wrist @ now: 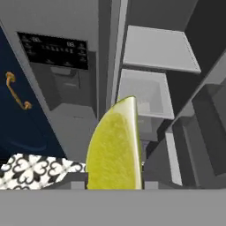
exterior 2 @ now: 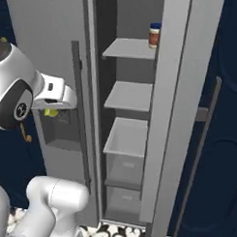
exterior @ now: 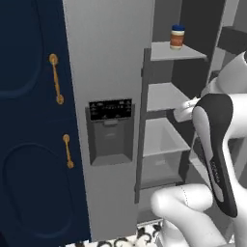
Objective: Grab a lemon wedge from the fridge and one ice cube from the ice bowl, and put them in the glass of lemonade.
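Lemon wedge [wrist: 115,145] at bottom centre of hand view, long axis upright, tip pointing up. Gripper [exterior 2: 52,111] fingers closed narrow on it, mid-left of right base view, by open fridge [exterior 2: 184,93].

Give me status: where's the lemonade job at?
Done: the fridge has one door open and the lemon wedge is off its shelves. In hand: the pincer is shut on the wedge, held in front of the closed door, clear of the shelves. Left: drop the wedge into the lemonade, then fetch an ice cube.
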Robot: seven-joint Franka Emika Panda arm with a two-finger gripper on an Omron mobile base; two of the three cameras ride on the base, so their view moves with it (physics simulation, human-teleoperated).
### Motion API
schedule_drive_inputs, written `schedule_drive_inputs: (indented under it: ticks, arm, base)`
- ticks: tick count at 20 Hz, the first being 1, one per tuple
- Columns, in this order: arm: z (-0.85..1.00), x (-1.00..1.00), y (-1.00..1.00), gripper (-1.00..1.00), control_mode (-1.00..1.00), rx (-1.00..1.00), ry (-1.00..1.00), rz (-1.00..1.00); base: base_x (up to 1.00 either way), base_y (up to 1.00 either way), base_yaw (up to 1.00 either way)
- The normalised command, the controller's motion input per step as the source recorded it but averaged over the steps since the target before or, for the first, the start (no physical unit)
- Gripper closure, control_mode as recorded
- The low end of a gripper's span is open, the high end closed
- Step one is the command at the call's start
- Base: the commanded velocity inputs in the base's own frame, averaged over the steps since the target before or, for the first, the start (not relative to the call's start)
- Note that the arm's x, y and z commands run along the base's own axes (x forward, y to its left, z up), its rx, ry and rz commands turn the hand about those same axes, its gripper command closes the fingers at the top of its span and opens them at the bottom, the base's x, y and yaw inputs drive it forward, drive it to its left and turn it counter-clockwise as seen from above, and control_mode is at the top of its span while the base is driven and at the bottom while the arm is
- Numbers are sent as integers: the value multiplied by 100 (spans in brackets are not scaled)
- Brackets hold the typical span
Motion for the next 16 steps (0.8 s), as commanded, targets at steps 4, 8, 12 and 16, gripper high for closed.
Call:
schedule_drive_inputs:
  ticks: [4,8,12,16]
  arm:
    - [0,0,0,100,100,0,0,0]
    - [0,0,0,100,100,0,0,0]
    - [0,0,0,100,100,0,0,0]
    - [0,0,0,100,100,0,0,0]
  base:
    - [-48,98,55]
    - [-17,76,91]
    - [0,39,100]
    - [0,16,100]
